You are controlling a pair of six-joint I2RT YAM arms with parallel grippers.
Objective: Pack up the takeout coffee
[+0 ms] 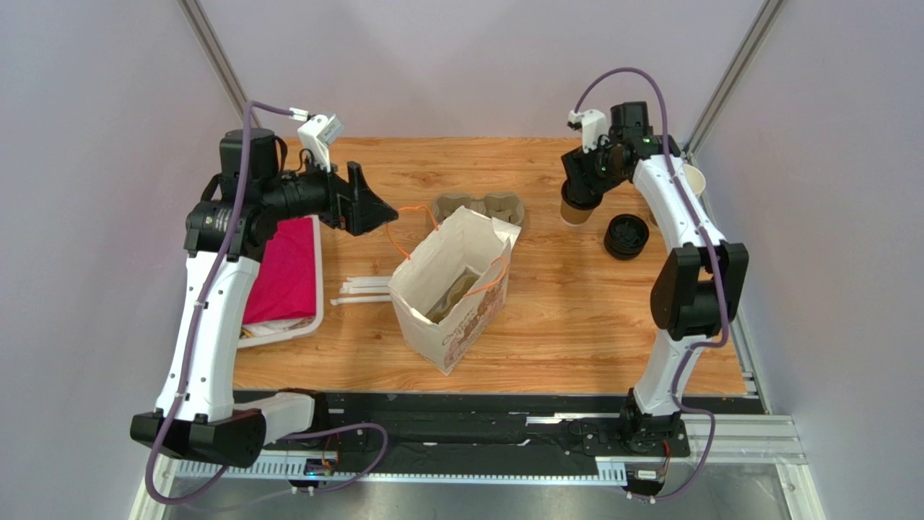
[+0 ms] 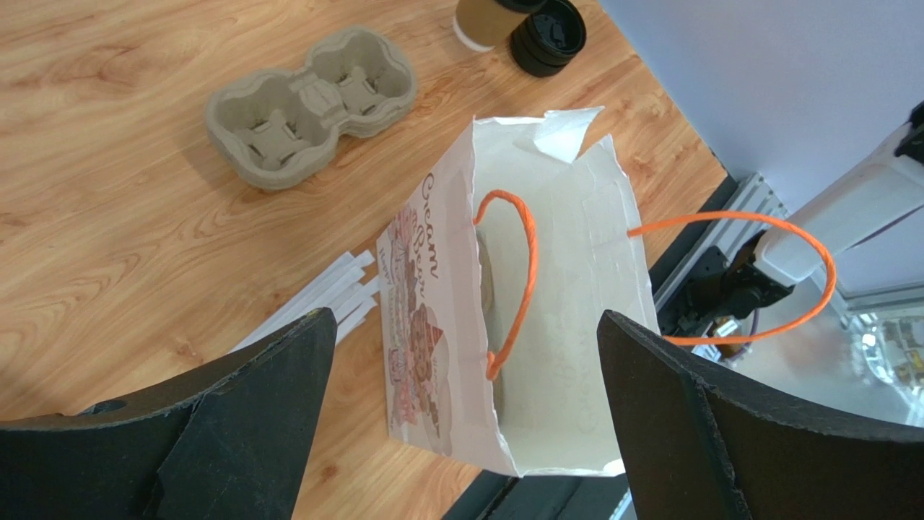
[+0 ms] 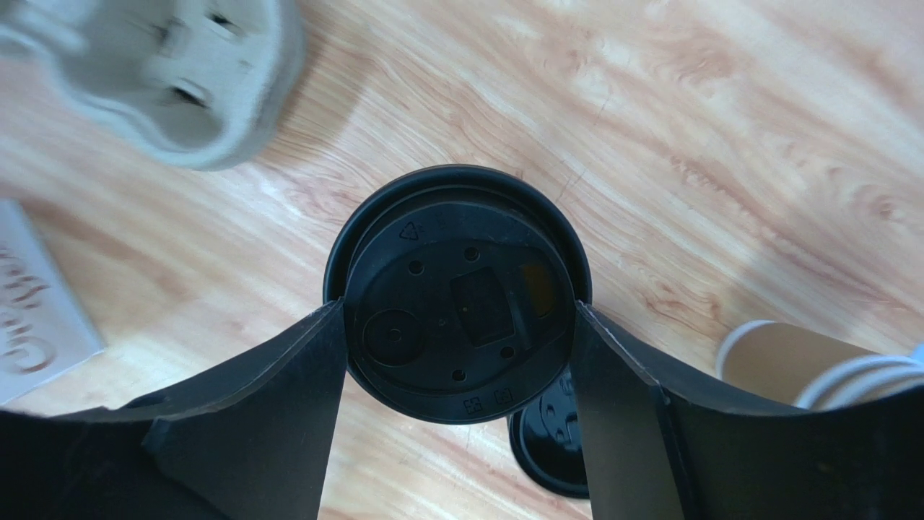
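The takeout coffee [image 1: 575, 212] is a tan paper cup with a black lid [image 3: 458, 293], at the back right of the table; it also shows at the top of the left wrist view [image 2: 483, 22]. My right gripper [image 3: 458, 312] comes down over it, and both fingers press against the sides of the lid. From above, the right gripper [image 1: 584, 186] hides the top of the cup. A white paper bag [image 1: 450, 287] with orange handles stands open mid-table. My left gripper [image 2: 466, 325] hangs open to the left of the bag, holding nothing.
A grey pulp cup carrier [image 1: 477, 206] lies behind the bag. Loose black lids [image 1: 626, 235] sit right of the coffee, and lidless cups [image 1: 694, 179] lie by the right wall. White straws [image 1: 363, 290] and a tray with a pink cloth [image 1: 284, 276] are on the left.
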